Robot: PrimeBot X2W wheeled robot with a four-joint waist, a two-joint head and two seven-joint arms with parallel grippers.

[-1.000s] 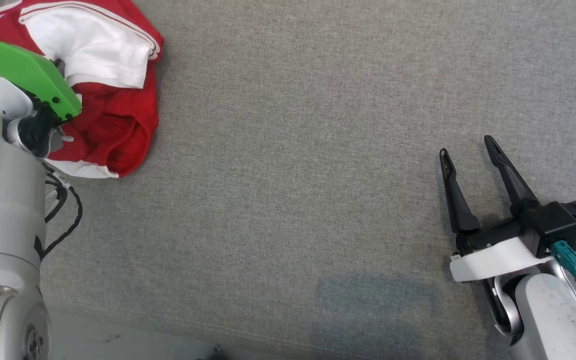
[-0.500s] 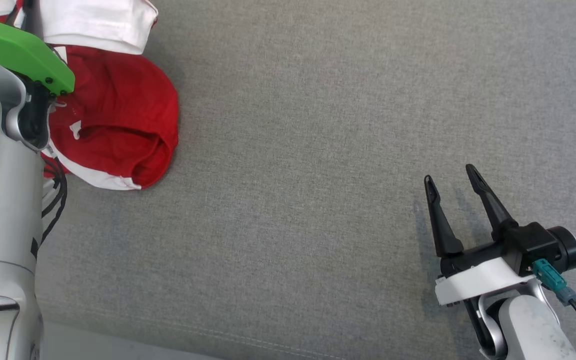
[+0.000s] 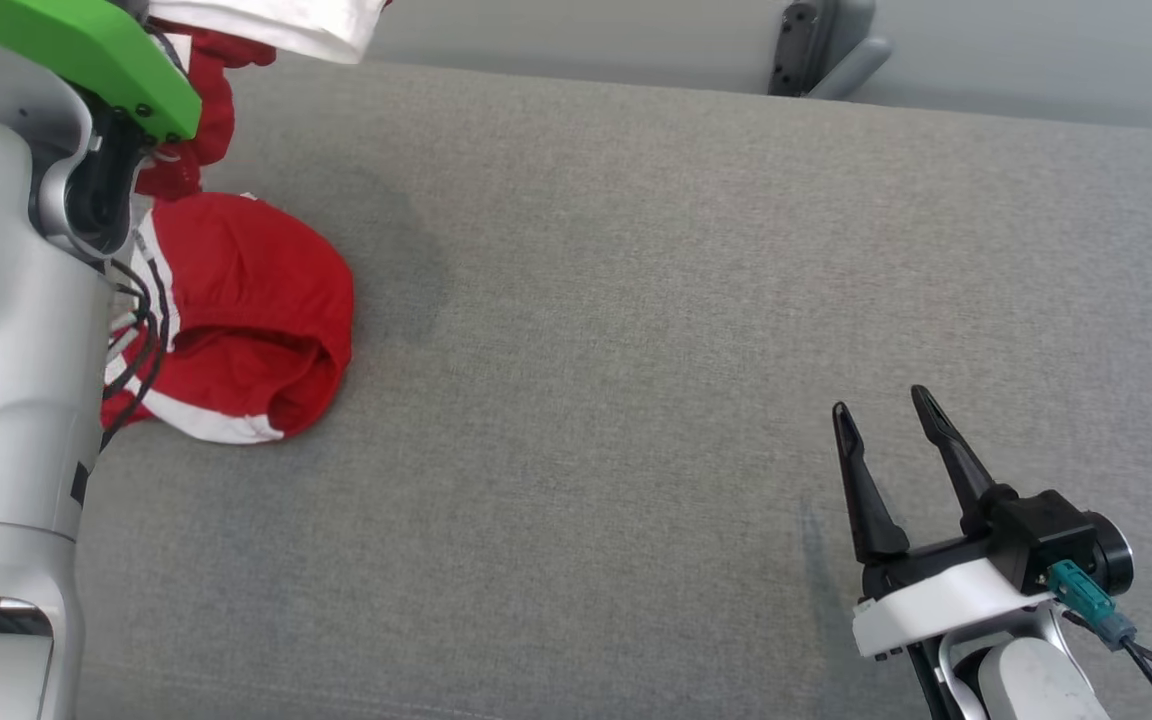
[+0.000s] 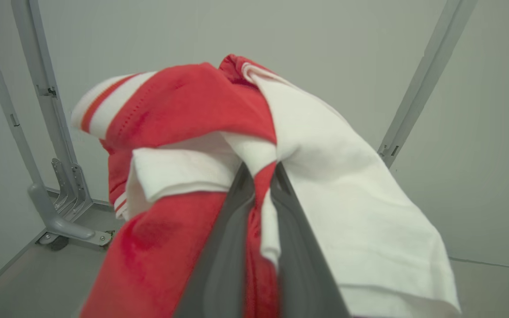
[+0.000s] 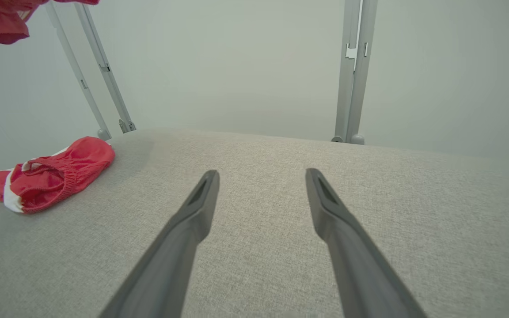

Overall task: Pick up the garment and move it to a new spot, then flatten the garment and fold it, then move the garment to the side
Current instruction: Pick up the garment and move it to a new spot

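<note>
Above the grey pad (image 3: 636, 350), left pincer (image 4: 262, 170) clamps the garment (image 4: 184, 101); right pincer (image 3: 881, 401) gapes, posts (image 5: 354, 70) behind.

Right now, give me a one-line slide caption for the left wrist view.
Left claw shut on a bunched red-and-white fabric garment, held up before a pale wall and grey metal frame posts.

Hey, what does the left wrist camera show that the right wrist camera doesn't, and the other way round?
Left wrist view: the left gripper shut on the red and white garment, close up. Right wrist view: the right gripper open over the grey cushion, with a red bundle lying on it. Both: part of the garment, grey frame posts, pale wall.
</note>
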